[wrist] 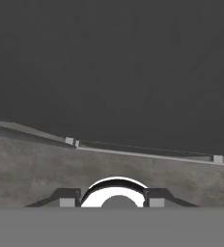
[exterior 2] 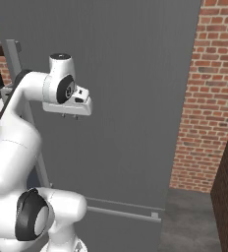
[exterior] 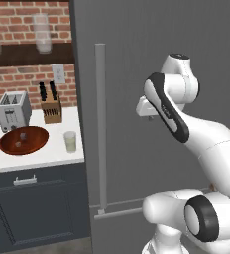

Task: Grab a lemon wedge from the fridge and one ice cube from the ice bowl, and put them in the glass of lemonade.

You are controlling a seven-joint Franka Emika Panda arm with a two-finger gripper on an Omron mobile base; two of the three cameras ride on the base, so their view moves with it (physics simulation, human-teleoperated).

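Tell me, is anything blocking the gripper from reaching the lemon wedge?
Yes. The fridge doors are closed, so the wedge inside is shut away. The gripper hangs in front of the door, beside the long vertical handle, holding nothing.

The fridge (exterior 2: 135,98) stands shut, its dark grey door filling the middle, with a vertical bar handle (exterior 2: 25,113) at the left and a horizontal bar handle (exterior 2: 121,212) low across the front. The white arm (exterior 2: 17,128) bends up from the lower left, and its tool (exterior 2: 70,116) hangs close before the door, pointing down; its fingertips look slightly parted, though they are too small to be sure. A red brick wall (exterior 2: 204,98) rises right of the fridge.
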